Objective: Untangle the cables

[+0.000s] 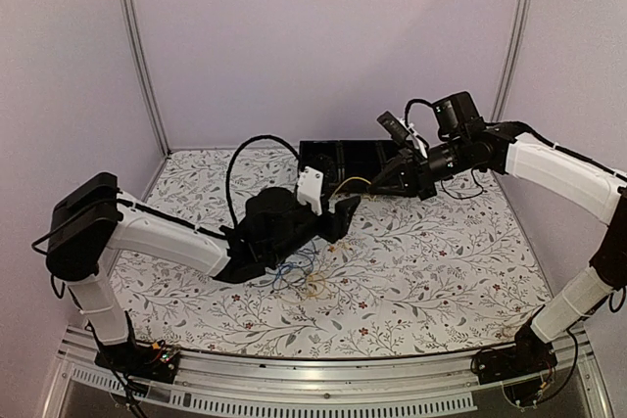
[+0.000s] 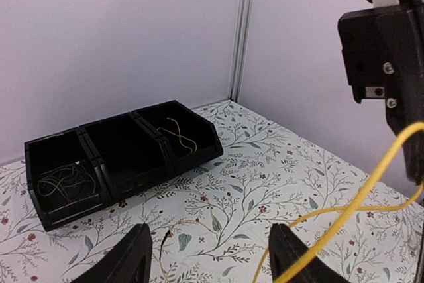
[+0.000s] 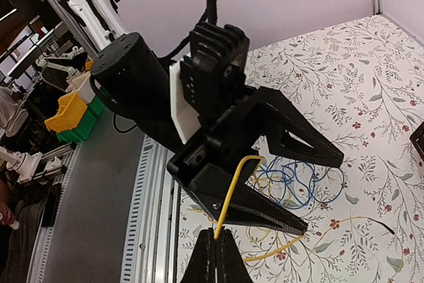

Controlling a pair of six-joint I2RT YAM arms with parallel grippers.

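Right hand (image 3: 213,246): clenched on the yellow cable (image 3: 232,190), which comes straight out of the pinched tips, rises, then bends over beside the lower finger of the left hand (image 3: 323,193). Left hand: released, jaws standing wide, nothing between the pads that I can make out. In its own wrist view the yellow strand sweeps in from the right and drops past the right-hand finger without being gripped. Both hands are close together above the middle of the bench (image 1: 441,271), with the strand bridging the short gap between them. Below the left hand lies the remaining tangle (image 1: 297,276): blue loops, with yellowish and thin pale strands mixed in, resting on the bench. I cannot tell whether the lifted cable's tail is free of that knot or caught in it. Further back stands the black tray (image 2: 192,154) with three compartments: a wavy yellow cord (image 2: 179,134) in the right one, a whitish bundle (image 2: 63,183) in the left, the middle apparently bare. My reading: two cords sorted, one in hand mid-extraction, and the blue one and others left, so roughly the midpoint.
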